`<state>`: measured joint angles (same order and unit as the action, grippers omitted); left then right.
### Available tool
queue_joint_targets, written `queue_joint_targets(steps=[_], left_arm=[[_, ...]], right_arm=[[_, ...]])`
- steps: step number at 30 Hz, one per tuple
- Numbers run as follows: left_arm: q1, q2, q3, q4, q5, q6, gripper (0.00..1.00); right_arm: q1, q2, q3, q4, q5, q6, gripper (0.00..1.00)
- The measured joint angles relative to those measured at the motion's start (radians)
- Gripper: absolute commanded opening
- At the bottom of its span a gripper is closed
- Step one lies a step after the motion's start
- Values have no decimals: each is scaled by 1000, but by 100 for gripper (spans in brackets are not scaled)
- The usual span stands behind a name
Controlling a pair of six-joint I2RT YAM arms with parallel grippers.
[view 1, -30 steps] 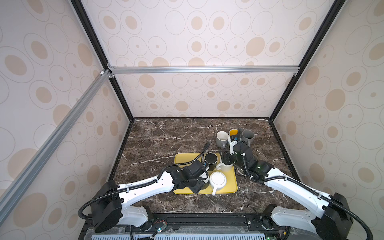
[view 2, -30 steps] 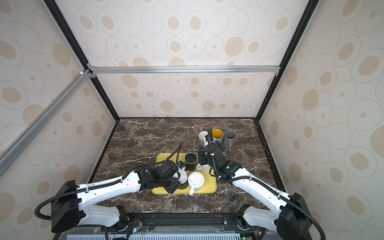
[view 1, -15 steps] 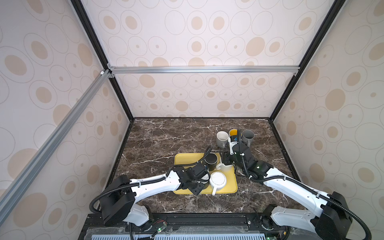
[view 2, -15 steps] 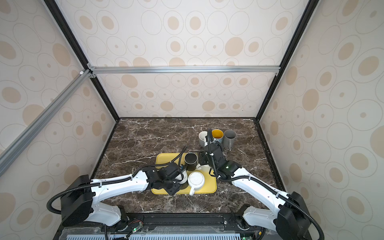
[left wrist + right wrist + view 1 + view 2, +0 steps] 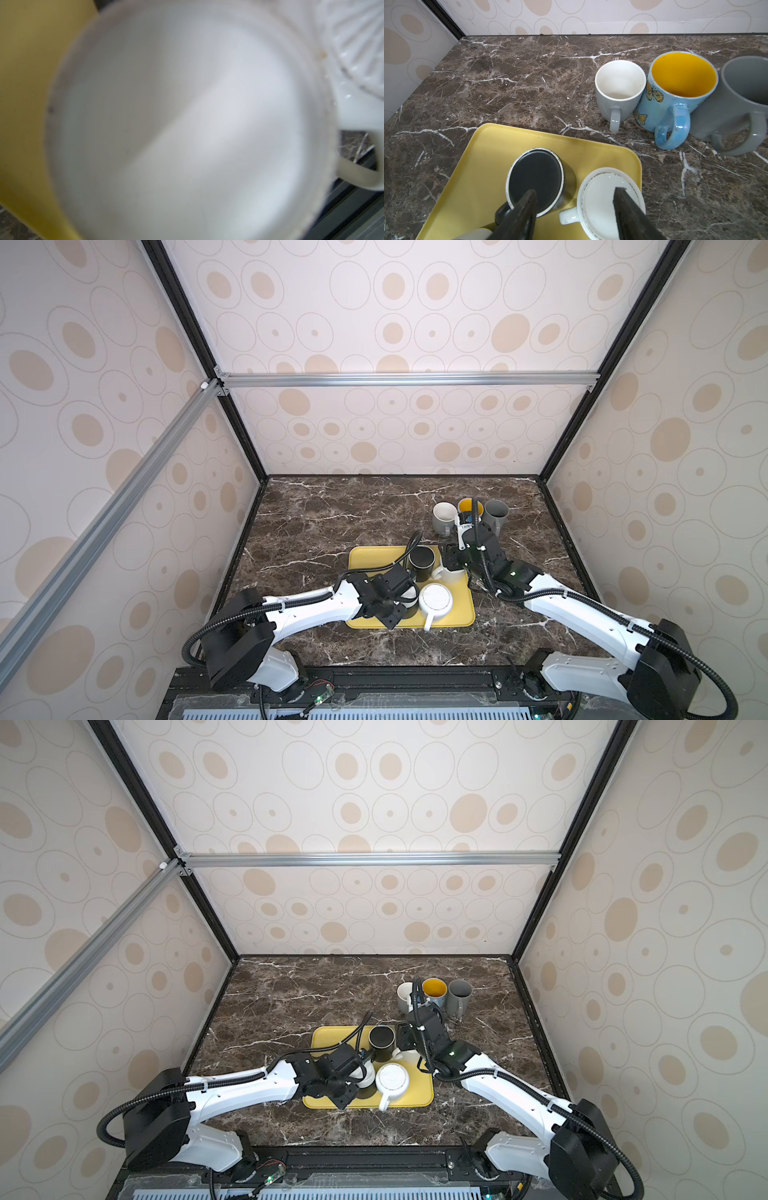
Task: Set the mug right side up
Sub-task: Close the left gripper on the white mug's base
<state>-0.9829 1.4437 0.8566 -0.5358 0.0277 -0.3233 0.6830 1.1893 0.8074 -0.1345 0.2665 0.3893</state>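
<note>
Seen in both top views, a yellow tray point(image 5: 365, 558) on the marble table point(image 5: 332, 510) holds four mugs. The left gripper point(image 5: 404, 600) straddles a white mug point(image 5: 410, 591) near the tray's front edge; I cannot tell how tightly.

Left wrist view: that mug fills the blurred frame.

Right wrist view: the right gripper point(image 5: 575, 209) is spread wide and holds nothing, above an overturned black mug point(image 5: 535, 178) and a second white mug point(image 5: 600, 193). Three upright mugs point(image 5: 683, 93) stand beyond.
</note>
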Motion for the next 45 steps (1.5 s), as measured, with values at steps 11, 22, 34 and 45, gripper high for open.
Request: queue_joint_targets(steps=[11,22,34,45], left_arm=[[13,0,-1,6,-6,3,25],[16,8,-2,8,-3,7,19],[18,10,1,5,-19,7,0],[18,-13,16,-70,-56,7,0]], right_arm=[[-2,0,0,0,0,0,61],[-4,0,0,0,0,0,61],[-4,0,0,0,-5,7,60],[-4,0,0,0,-26,13,60]])
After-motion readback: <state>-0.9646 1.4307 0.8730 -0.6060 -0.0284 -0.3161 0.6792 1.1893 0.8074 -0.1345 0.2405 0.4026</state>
